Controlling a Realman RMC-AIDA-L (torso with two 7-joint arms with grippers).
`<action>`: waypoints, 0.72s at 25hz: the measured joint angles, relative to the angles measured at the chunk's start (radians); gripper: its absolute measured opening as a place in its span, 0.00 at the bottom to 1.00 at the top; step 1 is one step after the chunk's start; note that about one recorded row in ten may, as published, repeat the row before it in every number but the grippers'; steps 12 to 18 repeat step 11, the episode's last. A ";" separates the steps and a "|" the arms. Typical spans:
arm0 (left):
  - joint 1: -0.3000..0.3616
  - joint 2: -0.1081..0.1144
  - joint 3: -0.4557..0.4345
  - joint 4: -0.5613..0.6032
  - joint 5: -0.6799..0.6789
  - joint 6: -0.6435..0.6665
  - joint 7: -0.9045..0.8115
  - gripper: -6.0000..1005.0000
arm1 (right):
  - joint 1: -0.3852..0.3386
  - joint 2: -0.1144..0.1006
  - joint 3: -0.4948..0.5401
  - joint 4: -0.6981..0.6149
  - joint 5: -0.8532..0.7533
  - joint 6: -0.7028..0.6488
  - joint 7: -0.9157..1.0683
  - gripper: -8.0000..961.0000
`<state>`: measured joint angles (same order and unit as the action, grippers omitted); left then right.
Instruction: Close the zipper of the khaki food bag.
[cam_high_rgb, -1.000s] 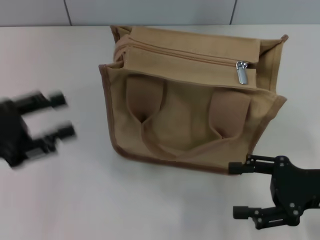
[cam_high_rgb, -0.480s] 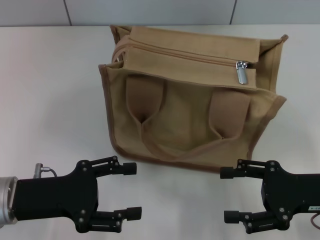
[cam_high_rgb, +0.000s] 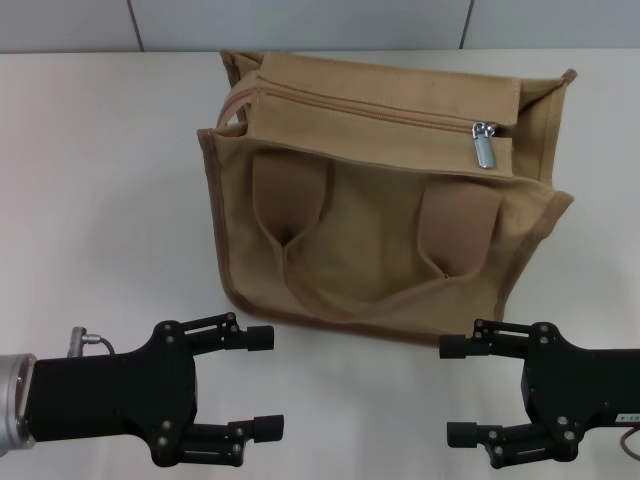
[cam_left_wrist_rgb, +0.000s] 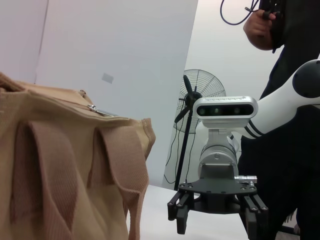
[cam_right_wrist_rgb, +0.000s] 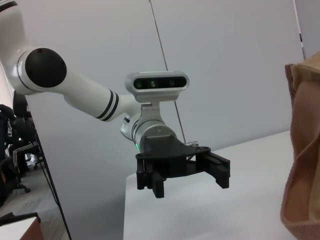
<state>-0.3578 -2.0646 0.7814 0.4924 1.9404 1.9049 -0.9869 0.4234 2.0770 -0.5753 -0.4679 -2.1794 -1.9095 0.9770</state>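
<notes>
The khaki food bag (cam_high_rgb: 380, 200) stands on the white table, its strap side facing the front in the head view. The zipper (cam_high_rgb: 370, 108) runs across its top panel, and the silver pull tab (cam_high_rgb: 485, 148) sits at the right end. My left gripper (cam_high_rgb: 265, 383) is open and empty in front of the bag's left corner, apart from it. My right gripper (cam_high_rgb: 453, 390) is open and empty in front of the right corner. The left wrist view shows the bag (cam_left_wrist_rgb: 60, 175) and the right gripper (cam_left_wrist_rgb: 217, 212). The right wrist view shows the left gripper (cam_right_wrist_rgb: 182, 175) and a bag edge (cam_right_wrist_rgb: 302, 150).
The white table (cam_high_rgb: 100, 180) extends to the left and right of the bag. A grey wall (cam_high_rgb: 300, 22) runs behind it. In the left wrist view, a standing fan (cam_left_wrist_rgb: 200, 95) and a person (cam_left_wrist_rgb: 290, 75) are beyond the table.
My left arm swung from the table's left side down to the front, facing the right gripper. The right gripper shifted slightly left. The bag has not moved.
</notes>
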 joint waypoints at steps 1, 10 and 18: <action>0.000 0.000 0.000 0.000 0.000 0.000 0.000 0.83 | 0.000 0.000 0.000 0.000 0.002 0.000 0.000 0.86; -0.001 -0.001 0.001 0.000 0.000 0.000 0.001 0.83 | 0.000 0.000 0.002 0.000 0.004 -0.002 0.000 0.86; -0.001 -0.001 0.001 0.000 0.000 0.000 0.001 0.83 | 0.000 0.000 0.003 0.000 0.004 -0.002 0.000 0.86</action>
